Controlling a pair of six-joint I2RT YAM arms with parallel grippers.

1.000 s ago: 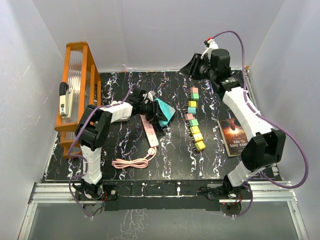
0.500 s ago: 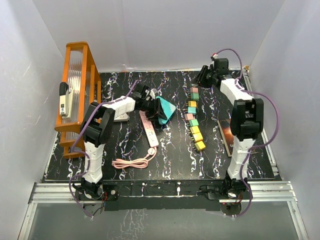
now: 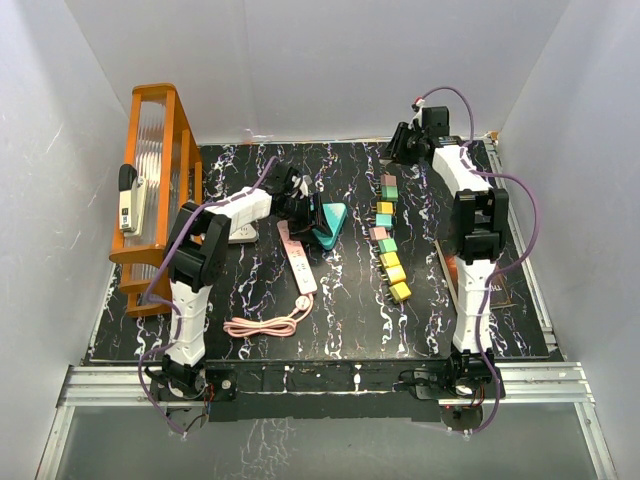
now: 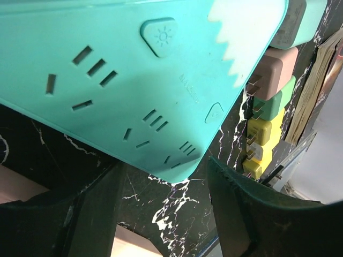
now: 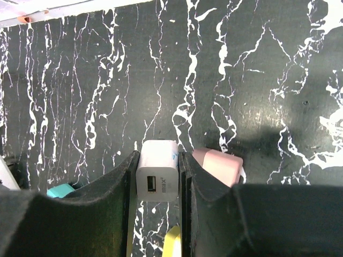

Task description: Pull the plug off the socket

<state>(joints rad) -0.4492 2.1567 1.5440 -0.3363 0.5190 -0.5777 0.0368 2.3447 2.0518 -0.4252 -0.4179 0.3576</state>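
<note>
The teal triangular socket (image 3: 331, 222) lies on the black marble table just right of my left gripper (image 3: 303, 209). In the left wrist view the socket (image 4: 134, 75) fills the top. Its near corner sits between the tips of my left gripper (image 4: 163, 179), which is open and touches nothing. At the back right hangs my right gripper (image 3: 402, 147). In its wrist view my right gripper (image 5: 157, 159) is shut on the white USB plug (image 5: 157, 176), held above the table and apart from the socket.
A row of coloured plugs (image 3: 388, 240) runs down the middle right of the table. A pink power strip (image 3: 298, 257) with its coiled cord (image 3: 262, 325) lies left of centre. An orange rack (image 3: 155, 170) stands at the left edge. White walls enclose the table.
My left gripper has opened and the teal socket has dropped from a raised tilt onto the table. The right arm has come down towards the table, still shut on the plug.
</note>
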